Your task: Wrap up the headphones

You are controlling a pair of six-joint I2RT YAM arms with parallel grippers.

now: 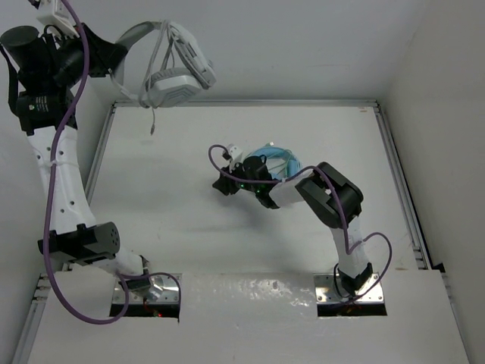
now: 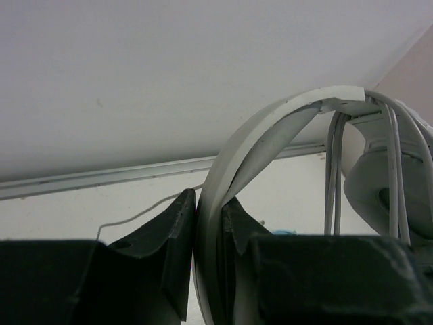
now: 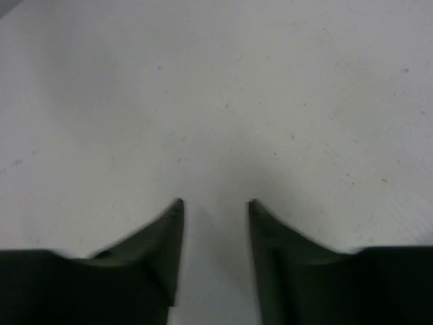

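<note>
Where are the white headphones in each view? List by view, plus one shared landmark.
Top external: upper left, headphones held by the left gripper.
Left wrist: headband arcs bottom centre to upper right, pinched between the fingers.
Right wrist: not in it.
Shared landmark: the table's far rail, in top and left wrist.

Headphones [image 2: 270, 125]: smooth matt plastic headband; table [image 3: 284, 101]: matt white, faintly speckled, probably laminate.

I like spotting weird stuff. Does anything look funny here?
Yes: the headphones hang in the air, pinched by the headband in the left gripper, with a loose cable end dangling below.
</note>
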